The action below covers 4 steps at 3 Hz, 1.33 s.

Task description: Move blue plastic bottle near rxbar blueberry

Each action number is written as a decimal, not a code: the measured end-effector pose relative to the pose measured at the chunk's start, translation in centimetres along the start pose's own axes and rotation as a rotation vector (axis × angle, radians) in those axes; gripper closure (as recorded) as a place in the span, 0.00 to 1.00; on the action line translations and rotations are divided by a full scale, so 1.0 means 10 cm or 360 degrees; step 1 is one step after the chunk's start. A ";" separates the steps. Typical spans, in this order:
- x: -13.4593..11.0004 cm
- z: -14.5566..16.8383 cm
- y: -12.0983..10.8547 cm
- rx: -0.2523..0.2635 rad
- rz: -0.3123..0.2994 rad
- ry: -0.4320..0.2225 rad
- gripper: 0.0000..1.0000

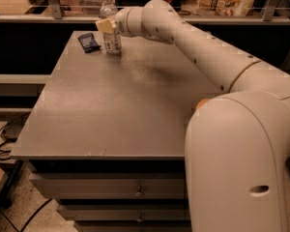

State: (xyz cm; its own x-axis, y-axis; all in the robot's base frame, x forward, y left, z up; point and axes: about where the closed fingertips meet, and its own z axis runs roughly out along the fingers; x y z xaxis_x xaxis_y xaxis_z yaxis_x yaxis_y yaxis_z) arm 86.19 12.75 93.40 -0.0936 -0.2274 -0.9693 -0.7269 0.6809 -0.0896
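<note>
Camera view: my pincer (108, 27) opening at blue plastic bottle (108, 8), upright at desk (111, 110) far corner, just beside rxbar blueberry (89, 41). Risk: the tall, slim bottle topples if I release off-square, and could knock the bar off the edge.

One view: high, close behind the arm (208, 57), facing down across the table (111, 110); gripper (108, 27) far, upper left.
</note>
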 end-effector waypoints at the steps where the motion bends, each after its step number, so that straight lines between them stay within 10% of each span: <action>1: 0.09 0.02 -0.12 0.0030 0.0036 0.0043 0.40; 3: 0.26 0.00 -0.20 0.0035 0.0101 0.0097 0.00; 4: 0.30 -0.03 -0.18 -0.0008 0.0137 0.0103 0.00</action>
